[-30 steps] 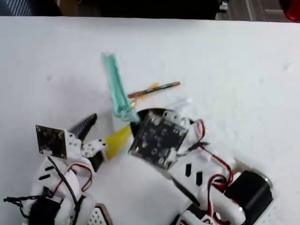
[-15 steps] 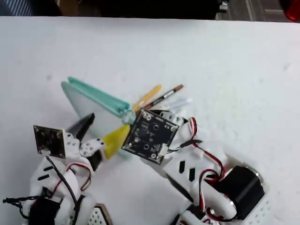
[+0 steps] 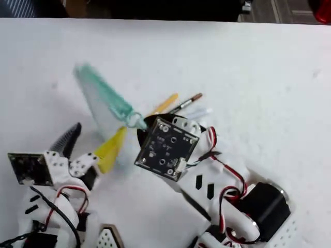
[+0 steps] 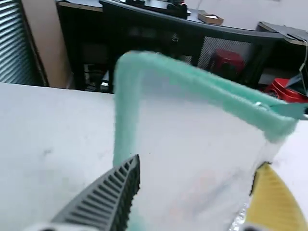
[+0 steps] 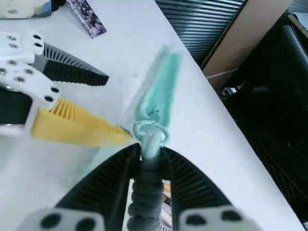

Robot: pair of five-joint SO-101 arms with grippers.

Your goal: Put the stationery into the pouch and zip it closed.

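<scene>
Right gripper (image 5: 150, 150) is clamped tight on the pull (image 5: 150, 129) at the zipper end of the pouch (image 3: 103, 98). Pouch is lifted on edge and tilted, teal zipper side uppermost. Left gripper (image 4: 197, 166) is spread wide with nothing held; grey and yellow jaws flank the pouch's face without gripping it. Pens (image 3: 178, 103) lie on the table (image 3: 258, 67) just beside the pouch's pull end, outside it. Cannot tell whether the zipper is open.

Risks, as judged:
- Pouch hangs from one small pull. A tug could slip it free or swing the fabric clear of the left jaws.
- Left closing on a single mesh layer would not hold the mouth open.
- A swinging pouch may scatter the pens.
</scene>
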